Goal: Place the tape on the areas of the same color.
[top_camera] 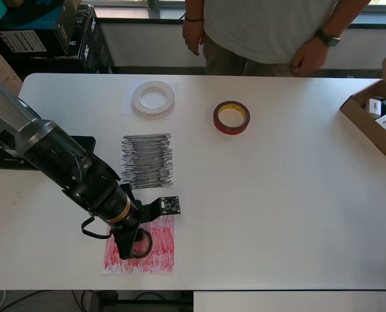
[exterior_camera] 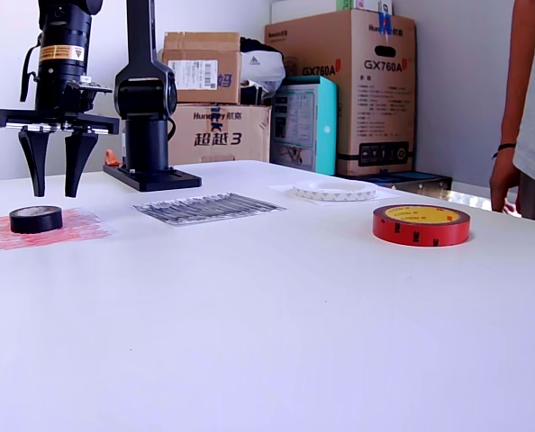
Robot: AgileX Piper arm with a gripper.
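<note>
My gripper (exterior_camera: 54, 192) hangs open just above the small black tape roll (exterior_camera: 35, 219), not touching; roll sits on the red-scribbled paper sheet (exterior_camera: 80, 228), black-scribbled sheet (exterior_camera: 208, 207) alongside.

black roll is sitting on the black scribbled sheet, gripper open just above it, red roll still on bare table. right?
Not quite. The black roll sits on the red scribbled sheet, not the black scribbled sheet, which holds nothing; the exterior view shows this plainly. The rest stands: the gripper is open just above the roll, and the red roll lies on the bare table.
</note>
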